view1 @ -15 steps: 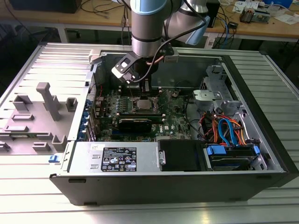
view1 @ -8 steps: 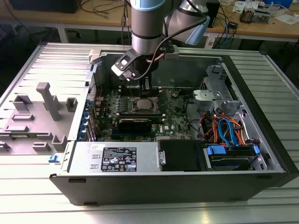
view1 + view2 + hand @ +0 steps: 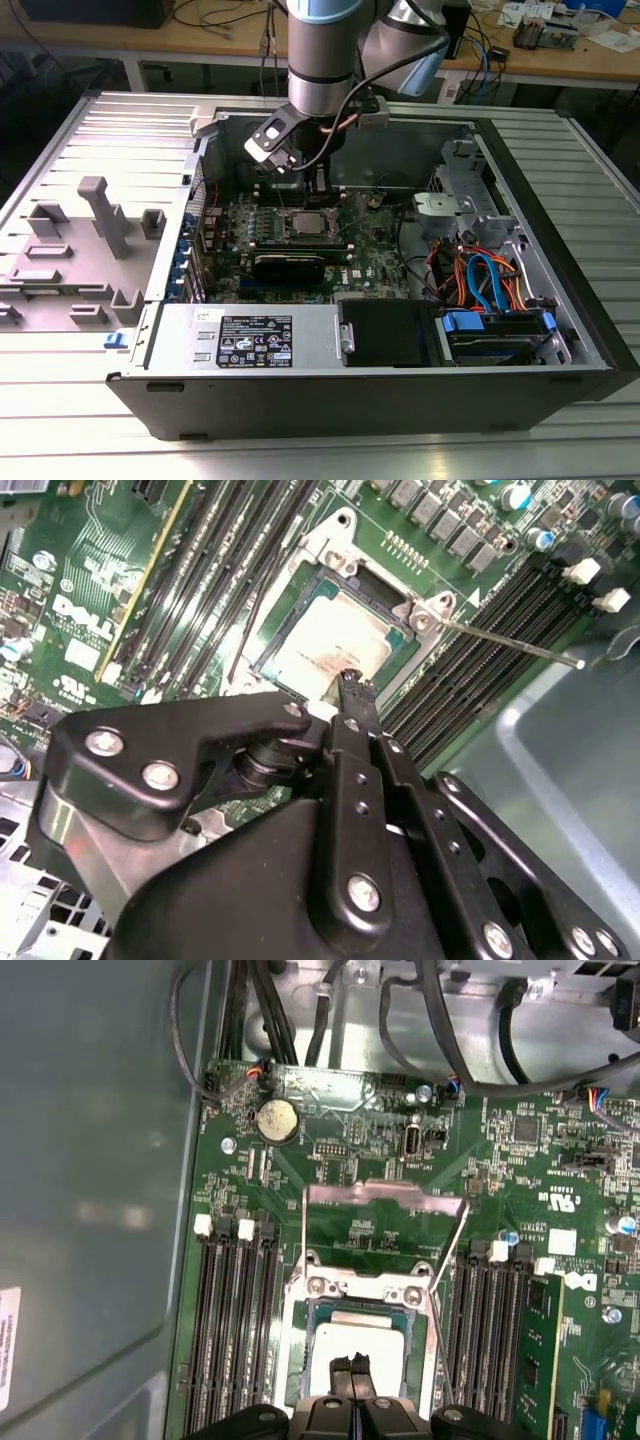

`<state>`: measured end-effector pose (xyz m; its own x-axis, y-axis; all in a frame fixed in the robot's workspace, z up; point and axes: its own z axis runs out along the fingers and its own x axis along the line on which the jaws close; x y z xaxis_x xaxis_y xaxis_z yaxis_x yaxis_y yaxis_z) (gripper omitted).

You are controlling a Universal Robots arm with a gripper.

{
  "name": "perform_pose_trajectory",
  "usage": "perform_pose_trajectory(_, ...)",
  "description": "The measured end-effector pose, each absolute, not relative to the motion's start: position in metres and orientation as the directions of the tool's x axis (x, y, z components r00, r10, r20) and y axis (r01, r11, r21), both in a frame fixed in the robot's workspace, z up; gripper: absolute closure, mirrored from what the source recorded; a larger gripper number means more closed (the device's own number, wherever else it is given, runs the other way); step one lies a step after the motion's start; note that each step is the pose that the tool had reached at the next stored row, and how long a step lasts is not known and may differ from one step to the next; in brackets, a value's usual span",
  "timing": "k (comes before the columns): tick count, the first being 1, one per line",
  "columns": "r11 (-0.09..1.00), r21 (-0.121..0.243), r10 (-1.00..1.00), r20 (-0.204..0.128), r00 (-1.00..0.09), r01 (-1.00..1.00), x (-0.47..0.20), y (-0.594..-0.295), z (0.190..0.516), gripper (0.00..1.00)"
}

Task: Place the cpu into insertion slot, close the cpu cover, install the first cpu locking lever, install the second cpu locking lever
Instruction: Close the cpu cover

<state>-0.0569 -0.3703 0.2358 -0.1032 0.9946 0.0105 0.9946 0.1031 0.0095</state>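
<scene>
The cpu (image 3: 352,1335) sits in the insertion slot (image 3: 362,1286), with the cpu cover (image 3: 385,1192) tilted open. The gripper (image 3: 350,1364) hangs just above, fingers pinched together, empty. I judge the chip light, rigid and fragile: grip its edges only.

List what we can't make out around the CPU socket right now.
- First wrist view: part of the cpu, covered by the gripper.
- Second wrist view: whether the fingertips touch the cpu; the finger itself hides any contact.
- Exterior view: the insertion slot is too small to see whether the cpu sits flush.
</scene>
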Motion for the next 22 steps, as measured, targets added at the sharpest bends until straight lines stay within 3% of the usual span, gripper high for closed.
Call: perform_pose_trajectory(22,0.056,0.009,0.998,0.01,-0.056,0.998,-0.055,-0.369,0.251,0.89)
